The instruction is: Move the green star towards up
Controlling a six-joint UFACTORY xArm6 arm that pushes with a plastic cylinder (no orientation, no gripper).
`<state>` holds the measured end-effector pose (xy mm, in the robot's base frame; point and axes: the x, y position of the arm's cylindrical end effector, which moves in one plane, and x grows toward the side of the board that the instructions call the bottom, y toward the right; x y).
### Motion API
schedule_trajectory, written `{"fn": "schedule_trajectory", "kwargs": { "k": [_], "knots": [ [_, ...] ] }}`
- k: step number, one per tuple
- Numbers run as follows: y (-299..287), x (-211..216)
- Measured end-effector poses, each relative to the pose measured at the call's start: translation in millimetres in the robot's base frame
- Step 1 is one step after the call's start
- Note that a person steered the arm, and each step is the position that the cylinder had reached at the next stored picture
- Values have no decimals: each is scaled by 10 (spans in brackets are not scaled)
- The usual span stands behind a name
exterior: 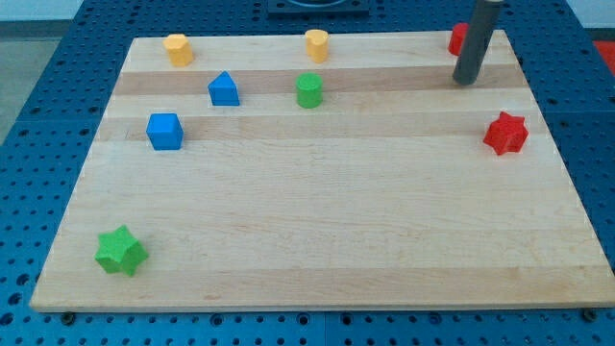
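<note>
The green star (121, 251) lies near the board's bottom left corner. My tip (466, 81) is at the view's top right, far from the green star, just below and beside a red block (458, 38) that the rod partly hides. The rod rises out of the view's top edge.
A wooden board (317, 240) holds the blocks. A red star (505, 134) is at the right. A green round block (308, 90) is at top centre. A blue triangular block (224, 89) and a blue cube (164, 131) are at upper left. Yellow blocks (177, 48) (317, 44) sit along the top.
</note>
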<state>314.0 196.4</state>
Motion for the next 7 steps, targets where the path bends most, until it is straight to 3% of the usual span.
{"fn": "schedule_trajectory", "kwargs": {
  "k": [7],
  "knots": [
    [-3227,2644]
  ]
}}
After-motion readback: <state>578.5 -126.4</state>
